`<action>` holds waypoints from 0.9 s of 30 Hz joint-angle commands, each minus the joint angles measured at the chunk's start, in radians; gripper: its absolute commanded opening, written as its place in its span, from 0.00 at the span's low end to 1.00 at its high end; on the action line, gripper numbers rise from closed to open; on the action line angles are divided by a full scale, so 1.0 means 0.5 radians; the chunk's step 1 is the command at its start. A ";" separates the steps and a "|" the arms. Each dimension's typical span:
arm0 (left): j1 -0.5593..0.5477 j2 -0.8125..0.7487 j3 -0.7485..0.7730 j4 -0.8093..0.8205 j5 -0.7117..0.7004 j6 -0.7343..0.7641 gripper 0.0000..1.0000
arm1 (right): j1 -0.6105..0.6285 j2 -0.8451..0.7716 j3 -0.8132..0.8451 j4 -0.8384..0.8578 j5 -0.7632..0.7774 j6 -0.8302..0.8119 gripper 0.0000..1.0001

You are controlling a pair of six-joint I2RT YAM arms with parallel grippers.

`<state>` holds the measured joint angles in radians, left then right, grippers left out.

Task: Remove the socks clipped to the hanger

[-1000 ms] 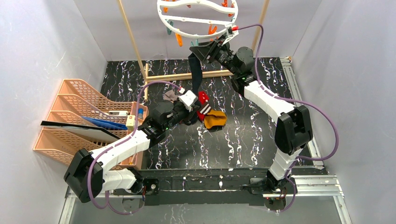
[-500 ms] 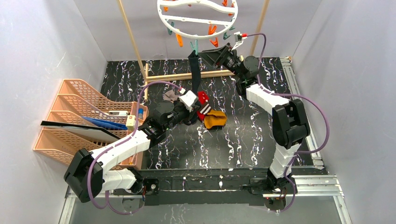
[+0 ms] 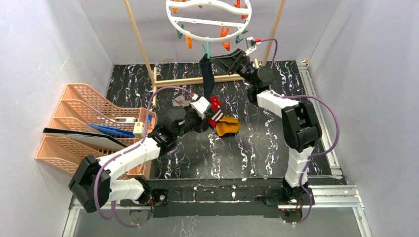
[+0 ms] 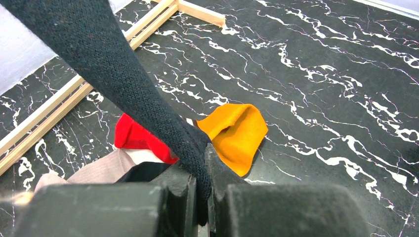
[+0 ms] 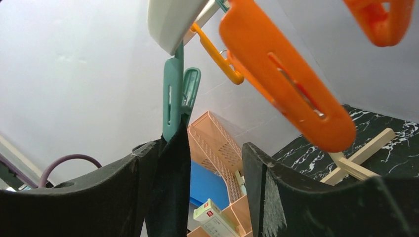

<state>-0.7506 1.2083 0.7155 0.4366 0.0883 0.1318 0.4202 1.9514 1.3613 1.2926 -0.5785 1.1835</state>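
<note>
Only the left wrist view shows the left gripper (image 4: 202, 195) with jaws clenched on the lower end of the black sock (image 4: 143, 84), a coarse knit band rising to 11 o'clock. The right wrist view shows the one smooth teal clothespin (image 5: 175, 98) pinching its top under the hanger (image 5: 173, 19), with the right gripper (image 5: 197, 187) released, a jaw at each side of the sock. The top view gives the hanger as a round white plastic ring at 12 o'clock above the black marbled counter (image 3: 257, 143), where three soft socks lie loose together near the centre: one red sock (image 3: 214, 104) with white stripes, one mustard sock (image 3: 228, 127), one grey-beige sock (image 3: 180, 101).
</note>
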 commanded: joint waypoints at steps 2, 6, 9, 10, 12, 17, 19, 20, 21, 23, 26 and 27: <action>-0.032 0.004 0.035 -0.080 0.013 0.025 0.00 | -0.003 0.003 0.083 0.235 -0.040 0.081 0.71; -0.039 0.004 0.040 -0.095 0.011 0.025 0.00 | -0.002 0.045 0.131 0.309 -0.051 0.140 0.71; -0.042 0.009 0.046 -0.102 0.005 0.028 0.00 | -0.002 0.086 0.201 0.362 -0.069 0.189 0.71; -0.044 0.012 0.049 -0.107 0.004 0.031 0.00 | -0.003 0.107 0.234 0.381 -0.080 0.212 0.71; -0.048 0.021 0.051 -0.112 0.001 0.031 0.00 | -0.003 0.146 0.291 0.418 -0.093 0.262 0.71; -0.051 0.034 0.053 -0.112 -0.002 0.034 0.00 | -0.003 0.220 0.406 0.471 -0.111 0.347 0.72; -0.051 0.038 0.054 -0.111 -0.005 0.034 0.00 | -0.003 0.235 0.436 0.486 -0.112 0.368 0.72; -0.053 0.040 0.054 -0.111 -0.005 0.033 0.00 | -0.003 0.243 0.446 0.495 -0.115 0.381 0.72; -0.054 0.042 0.054 -0.112 -0.003 0.032 0.00 | -0.001 0.252 0.458 0.507 -0.115 0.392 0.72; -0.054 0.047 0.057 -0.114 -0.005 0.032 0.00 | -0.003 0.264 0.474 0.524 -0.116 0.417 0.72; -0.057 0.056 0.060 -0.121 -0.005 0.031 0.00 | 0.000 0.272 0.491 0.542 -0.116 0.434 0.72; -0.057 0.056 0.059 -0.125 -0.005 0.032 0.00 | -0.002 0.271 0.495 0.542 -0.115 0.437 0.72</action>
<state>-0.7635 1.2236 0.7177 0.4175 0.0769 0.1383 0.4202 2.0830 1.5524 1.4731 -0.6281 1.3777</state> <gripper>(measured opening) 0.015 0.713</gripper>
